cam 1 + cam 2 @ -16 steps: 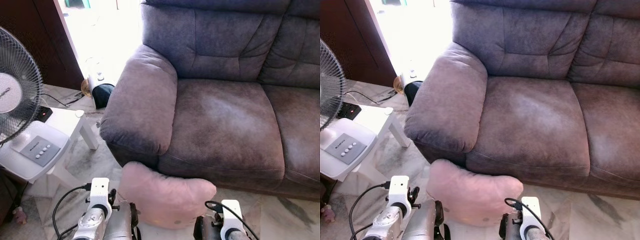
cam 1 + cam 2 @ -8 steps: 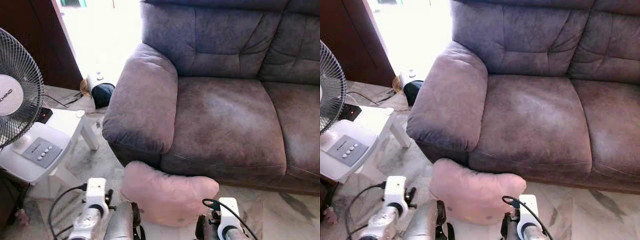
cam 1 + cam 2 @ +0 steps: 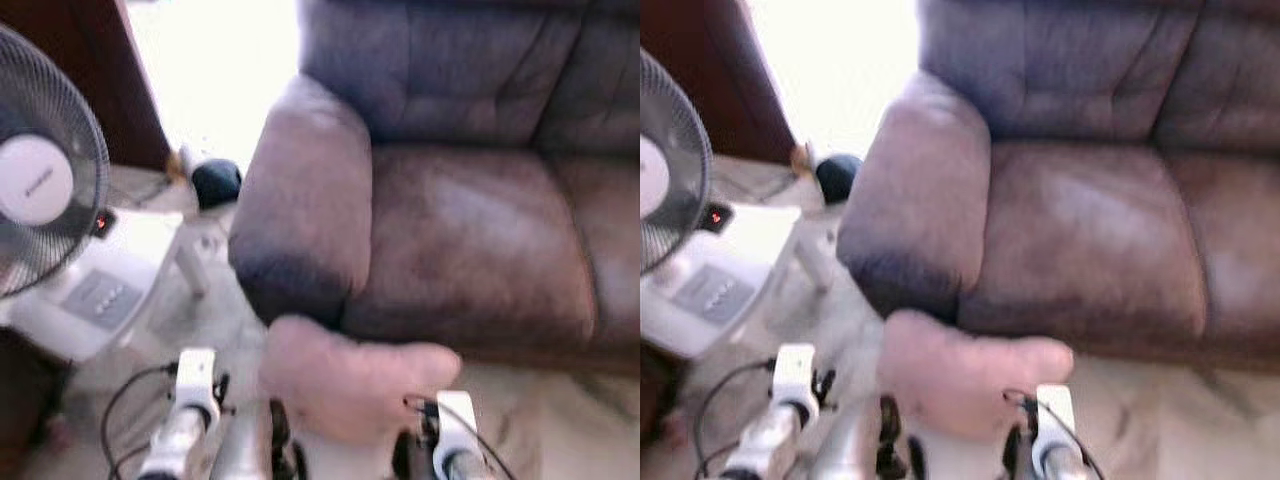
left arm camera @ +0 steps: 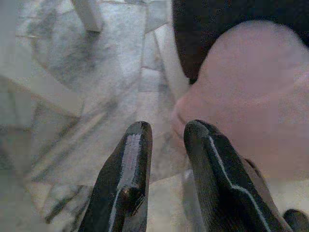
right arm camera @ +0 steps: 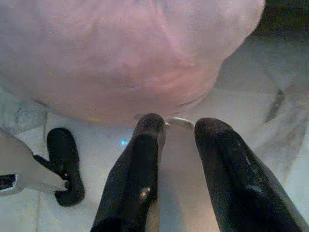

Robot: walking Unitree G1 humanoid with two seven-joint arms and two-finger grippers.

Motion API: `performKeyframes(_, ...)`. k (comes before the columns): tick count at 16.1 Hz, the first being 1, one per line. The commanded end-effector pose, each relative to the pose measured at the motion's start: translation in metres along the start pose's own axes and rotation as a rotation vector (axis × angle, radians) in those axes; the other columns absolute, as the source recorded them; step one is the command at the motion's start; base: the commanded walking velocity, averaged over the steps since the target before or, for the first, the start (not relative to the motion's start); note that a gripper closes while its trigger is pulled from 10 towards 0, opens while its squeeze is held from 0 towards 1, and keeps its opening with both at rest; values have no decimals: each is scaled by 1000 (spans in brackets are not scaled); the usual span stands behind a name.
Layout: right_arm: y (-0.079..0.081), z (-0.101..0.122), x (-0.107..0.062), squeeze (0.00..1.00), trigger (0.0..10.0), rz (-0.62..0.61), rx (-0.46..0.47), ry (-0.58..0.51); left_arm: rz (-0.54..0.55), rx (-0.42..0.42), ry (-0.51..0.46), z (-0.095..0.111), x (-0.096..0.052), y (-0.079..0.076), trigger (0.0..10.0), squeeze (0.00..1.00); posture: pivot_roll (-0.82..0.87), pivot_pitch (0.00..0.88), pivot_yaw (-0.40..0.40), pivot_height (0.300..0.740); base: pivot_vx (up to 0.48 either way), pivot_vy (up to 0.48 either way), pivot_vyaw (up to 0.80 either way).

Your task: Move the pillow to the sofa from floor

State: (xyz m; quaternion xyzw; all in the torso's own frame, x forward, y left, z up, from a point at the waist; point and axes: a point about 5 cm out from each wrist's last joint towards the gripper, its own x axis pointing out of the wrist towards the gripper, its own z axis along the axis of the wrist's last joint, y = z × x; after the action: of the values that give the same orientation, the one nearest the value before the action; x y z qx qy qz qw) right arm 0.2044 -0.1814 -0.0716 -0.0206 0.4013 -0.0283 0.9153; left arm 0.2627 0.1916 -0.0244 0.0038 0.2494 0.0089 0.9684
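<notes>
A pink pillow (image 3: 355,385) lies on the marble floor against the front of the brown sofa (image 3: 470,240), below its left armrest (image 3: 305,190). Both silver arms reach down toward it at the bottom of the blurred head views, the left arm (image 3: 195,375) by its left end and the right arm (image 3: 450,420) by its right end. In the left wrist view my left gripper (image 4: 166,126) is open just beside the pillow (image 4: 251,96), holding nothing. In the right wrist view my right gripper (image 5: 179,122) is open just short of the pillow's edge (image 5: 130,53), with floor between the fingers.
A standing fan (image 3: 45,180) and a low white stool (image 3: 110,280) stand to the left. A dark round object (image 3: 215,180) sits on the floor behind the armrest, in bright light. Black cables hang from both wrists.
The whole picture has shifted and gone blurred, so the camera has moved. The pillow still lies on the floor against the sofa, with both arms beside it.
</notes>
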Motion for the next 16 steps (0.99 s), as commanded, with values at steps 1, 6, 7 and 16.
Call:
performKeyframes(1,0,-29,-7,0,10000,-1,15,109,3,-14,36,-8,-2,1,10000,0,125,175,17,617,292,0,0)
performKeyframes(6,0,-28,-7,0,10000,-4,19,106,-6,-17,11,-2,0,-2,10000,0,124,185,18,617,322,0,0)
performKeyframes(7,1,-28,-6,0,10000,-2,18,106,-12,-14,8,-1,0,-3,10000,0,125,189,18,617,0,0,0)
performKeyframes(16,1,-28,-6,0,10000,-15,21,115,-2,-13,24,-5,-1,0,10000,0,125,204,20,617,0,0,0)
